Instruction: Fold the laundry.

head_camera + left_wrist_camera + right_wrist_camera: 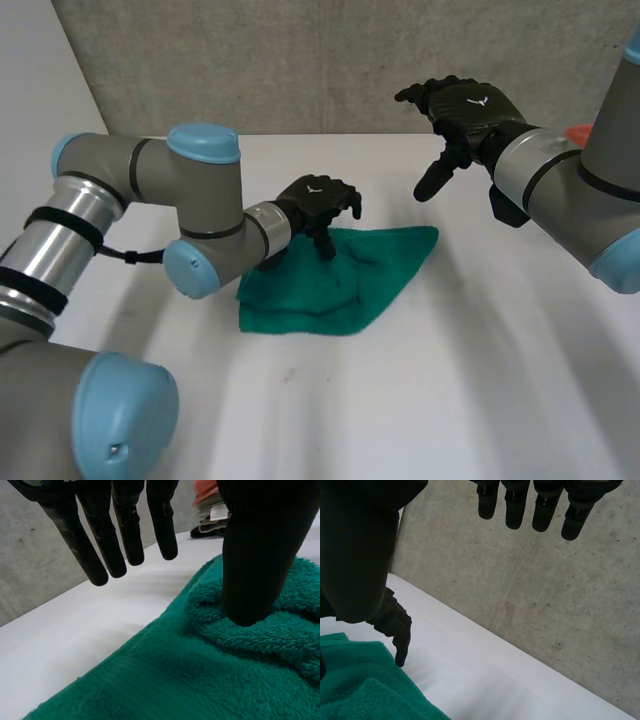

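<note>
Reaching across near table edge with left arm. Hovering left hand over far edge of one green terry towel, fingers straight, spread from thumb, gripping nothing. Holding right hand raised beyond towel, fingers loose, empty. Lying rumpled, triangular, mid smooth white table. Facing grey concrete wall. Glimpsing one stack of folded cloths beyond.

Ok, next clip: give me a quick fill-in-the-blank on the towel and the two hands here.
1. The towel lying on the white table is ___ in colour.
2. The left hand hovers its thumb above the ___.
3. The right hand, its fingers straight, hovers above the table holding ___.
Missing words: green; towel; nothing.
</note>
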### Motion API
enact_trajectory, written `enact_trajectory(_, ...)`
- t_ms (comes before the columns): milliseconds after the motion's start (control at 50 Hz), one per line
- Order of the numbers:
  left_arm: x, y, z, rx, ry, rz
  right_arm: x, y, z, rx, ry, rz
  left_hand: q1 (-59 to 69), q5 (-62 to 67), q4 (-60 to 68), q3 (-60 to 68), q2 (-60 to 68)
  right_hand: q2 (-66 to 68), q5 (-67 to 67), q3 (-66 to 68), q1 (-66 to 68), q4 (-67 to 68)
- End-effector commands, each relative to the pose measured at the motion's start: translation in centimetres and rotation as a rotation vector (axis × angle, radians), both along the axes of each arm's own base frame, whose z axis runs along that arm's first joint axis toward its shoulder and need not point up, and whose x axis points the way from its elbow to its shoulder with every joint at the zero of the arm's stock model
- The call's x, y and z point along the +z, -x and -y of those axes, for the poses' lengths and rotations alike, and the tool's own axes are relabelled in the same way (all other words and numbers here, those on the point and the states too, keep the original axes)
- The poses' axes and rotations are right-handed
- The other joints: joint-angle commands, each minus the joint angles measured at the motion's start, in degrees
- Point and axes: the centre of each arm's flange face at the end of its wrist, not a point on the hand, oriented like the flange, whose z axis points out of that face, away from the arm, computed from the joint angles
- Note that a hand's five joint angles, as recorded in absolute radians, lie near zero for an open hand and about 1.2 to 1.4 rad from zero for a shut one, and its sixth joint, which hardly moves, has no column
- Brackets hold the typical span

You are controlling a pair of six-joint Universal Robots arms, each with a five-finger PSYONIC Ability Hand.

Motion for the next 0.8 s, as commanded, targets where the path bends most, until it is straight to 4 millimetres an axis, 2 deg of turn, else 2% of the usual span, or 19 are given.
enact_trajectory(20, 0.0, 1.1, -1.5, -0.050, 0.032, 0.030, -0.1, 0.2, 0.2, -0.006, 0.009, -0.015, 2.7, 3.6, 3.1, 2.7, 3.0, -2.0, -2.8, -1.9, -2.7, -2.2)
enact_trajectory(180, -0.4, 1.8, -2.3, -0.039, 0.152, 0.128, 0.0, 0.3, 0.3, -0.010, 0.014, -0.021, 5.1, 6.0, 5.4, 5.1, 5.3, -2.0, -2.8, -1.9, -2.7, -2.2)
enact_trajectory(260, -0.4, 2.2, -2.7, -0.050, 0.184, 0.133, -0.1, 0.3, 0.2, -0.009, 0.016, -0.029, 11.3, 12.2, 11.6, 11.3, 11.5, -2.0, -2.8, -1.9, -2.7, -2.2)
enact_trajectory(520, -0.5, 2.2, -2.2, -0.013, 0.282, 0.186, -0.1, 0.4, 0.3, -0.010, 0.017, -0.033, 24.1, 25.0, 24.4, 24.1, 24.3, -2.0, -2.8, -1.9, -2.7, -2.2)
enact_trajectory(800, -2.1, 3.7, -4.0, -0.085, 0.460, 0.337, 0.3, 0.5, 0.0, -0.010, 0.022, -0.034, 24.9, 25.8, 25.3, 24.9, 25.2, -2.0, -2.8, -1.9, -2.7, -2.2)
